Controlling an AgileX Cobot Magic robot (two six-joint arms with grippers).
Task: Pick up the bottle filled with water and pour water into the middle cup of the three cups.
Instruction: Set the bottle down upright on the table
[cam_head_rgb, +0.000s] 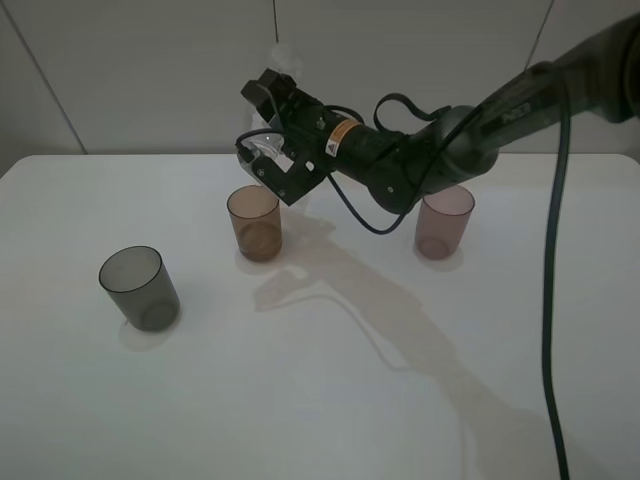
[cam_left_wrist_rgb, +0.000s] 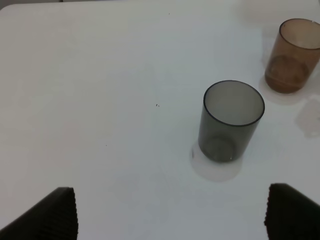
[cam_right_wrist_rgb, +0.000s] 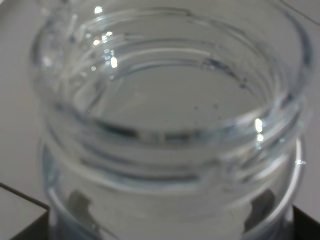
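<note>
1. We log a white worktop (cam_head_rgb: 350, 420) with the cups standing upright on it, well apart from one another.
2. The dark grey cup (cam_head_rgb: 140, 288) stands near the left edge and is the closest of the cups to the front edge.
3. The middle cup (cam_head_rgb: 254, 222), orange-brown and translucent, stands in the far half of the worktop, left of centre. Its lower part looks darker, and we cannot tell whether that is water or the base.
4. The mauve-pink cup (cam_head_rgb: 444, 220) stands in the far half, right of centre, just below the right arm (cam_head_rgb: 480, 120) in the head view.
5. The right arm extends from the right edge across the far half of the worktop. The right fingers (cam_head_rgb: 272, 95) are clamped on the bottle (cam_head_rgb: 262, 147) and hold it clear of the worktop.
6. The bottle is tilted in the air, above the middle cup and slightly to its far-edge side. It does not touch the cup.
7. In the right wrist view the bottle's wide threaded neck fills the picture, uncapped and blurred. We cannot tell whether water is leaving the mouth.
8. The left fingers (cam_left_wrist_rgb: 55, 215) are spread wide with nothing between them. They hang over bare worktop near the left edge, with the dark grey cup ahead of them and the middle cup beyond it.
</note>
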